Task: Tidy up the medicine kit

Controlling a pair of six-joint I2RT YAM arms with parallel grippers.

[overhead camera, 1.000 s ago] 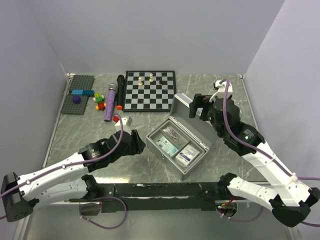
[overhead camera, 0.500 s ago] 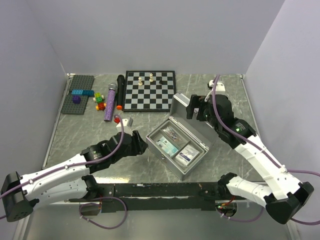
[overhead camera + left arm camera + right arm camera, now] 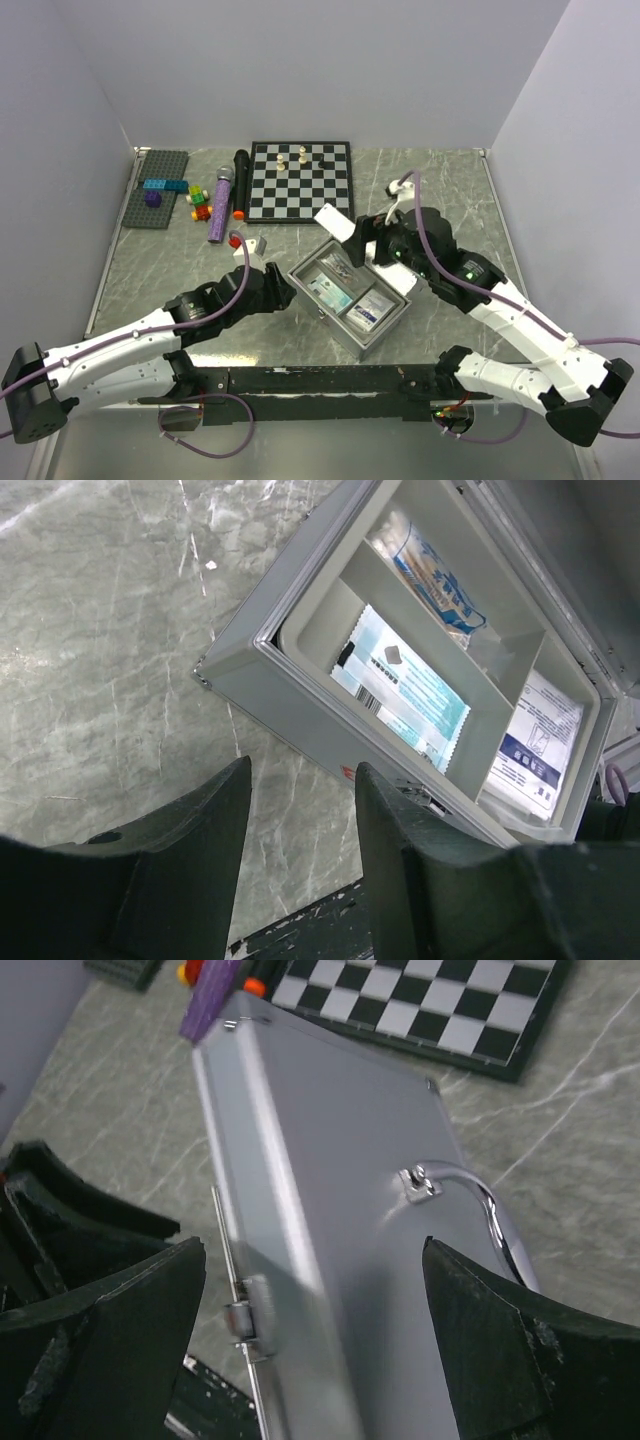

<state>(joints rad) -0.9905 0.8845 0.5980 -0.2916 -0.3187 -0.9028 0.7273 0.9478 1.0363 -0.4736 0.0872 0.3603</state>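
Observation:
The medicine kit [image 3: 325,320] is a silver-grey metal case standing open at the table's middle. Its grey divided tray [image 3: 450,680] holds a teal-and-white sachet [image 3: 405,685] and a white-and-blue packet [image 3: 530,745]. The lid [image 3: 335,222] stands half raised. My right gripper [image 3: 368,242] is behind the lid, open wide. In the right wrist view my right gripper [image 3: 315,1250] faces the lid's outer face [image 3: 330,1160], with the metal handle [image 3: 480,1195] near its right finger. My left gripper [image 3: 282,287] is open and empty at the kit's left corner, above bare table [image 3: 300,790].
A chessboard [image 3: 300,180] with a few pieces lies behind the kit. Left of it lie a black microphone [image 3: 240,180], a purple microphone [image 3: 220,205], coloured bricks [image 3: 200,200] and a grey brick baseplate [image 3: 155,190]. A black rail [image 3: 320,382] runs along the near edge.
My right gripper has moved left and down against the lid, and the lid has swung up from lying back to half raised. The left gripper has edged slightly toward the kit.

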